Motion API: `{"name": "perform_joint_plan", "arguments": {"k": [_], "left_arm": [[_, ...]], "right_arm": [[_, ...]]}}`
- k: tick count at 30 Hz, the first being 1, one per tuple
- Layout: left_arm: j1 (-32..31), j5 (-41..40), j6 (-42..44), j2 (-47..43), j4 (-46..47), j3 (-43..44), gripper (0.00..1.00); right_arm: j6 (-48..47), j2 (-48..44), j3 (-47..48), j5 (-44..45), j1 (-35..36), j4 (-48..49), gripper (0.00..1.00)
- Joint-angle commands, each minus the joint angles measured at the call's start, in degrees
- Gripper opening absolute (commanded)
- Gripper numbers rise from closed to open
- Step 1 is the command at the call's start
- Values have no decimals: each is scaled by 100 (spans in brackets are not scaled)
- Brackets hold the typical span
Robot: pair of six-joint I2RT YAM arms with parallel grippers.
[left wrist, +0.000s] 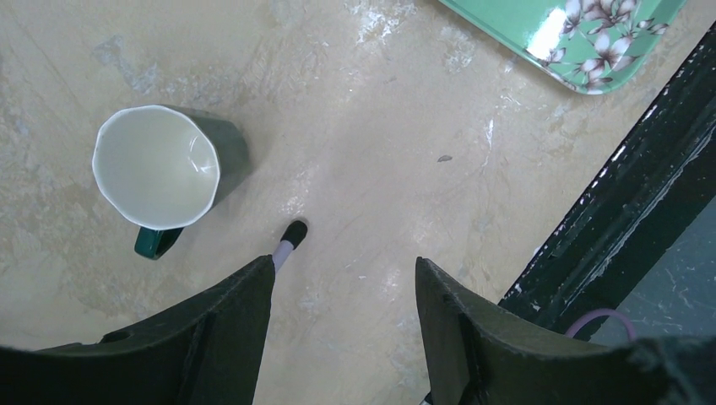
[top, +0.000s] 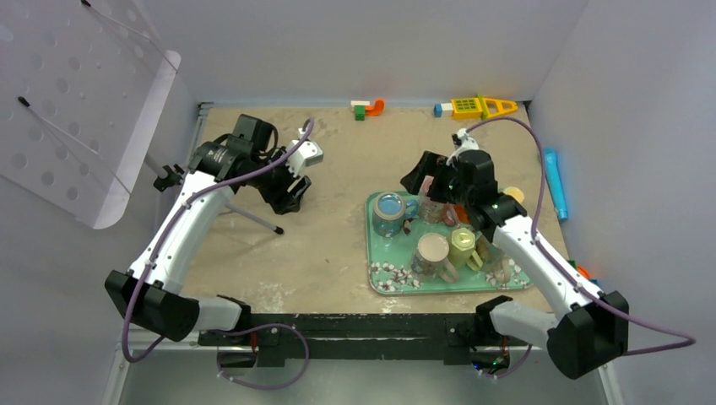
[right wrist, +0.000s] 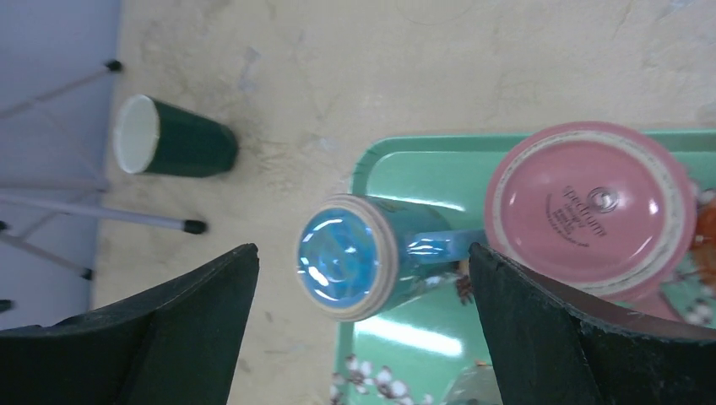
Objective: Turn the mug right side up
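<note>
1. Jaws of left gripper point(left wrist: 342, 283) spread apart, empty, above beige table point(left wrist: 397, 126).
2. Jaws of right gripper point(right wrist: 363, 253) likewise parted, empty, over inverted blue glazed mug point(right wrist: 346, 268) on green floral tray point(right wrist: 414, 173).
3. Dark green ceramic mug point(left wrist: 160, 164) upright on table, apart from tray.

Three cameras are watching one table: one from high up, two riding the wrists.

The top camera is looking steeply down from above and behind the arm bases, taking in the whole table point(top: 338, 245) from far off. The left wrist camera is peering down past the left gripper point(left wrist: 344, 263), close to the tabletop, catching the green mug point(left wrist: 160, 169) and a corner of the tray point(left wrist: 583, 42). The right wrist camera is looking down past the right gripper point(right wrist: 363, 249) from farther off, sharing that mug and tray with the left view, and the blue mug point(right wrist: 350, 266) with the top view.
</note>
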Motion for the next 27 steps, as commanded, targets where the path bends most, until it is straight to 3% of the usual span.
{"name": "perform_joint_plan", "arguments": {"k": [1, 4, 9, 13, 21, 27], "left_arm": [[13, 300, -89, -227, 191, -11, 66], [13, 332, -96, -215, 215, -30, 66], [13, 339, -124, -208, 277, -105, 66], [13, 350, -142, -180, 269, -102, 66], [15, 385, -133, -244, 302, -125, 66], [13, 430, -136, -252, 312, -111, 66]], "right_arm": [[2064, -792, -528, -241, -14, 1213, 99], [3117, -1227, -1146, 105, -23, 1612, 98], [3843, -1076, -1129, 507, -12, 980, 74], [4207, -339, -748, 451, -15, 85, 74], [4876, 168, -865, 449, -11, 137, 83], [5188, 933, -567, 398, -10, 220, 79]]}}
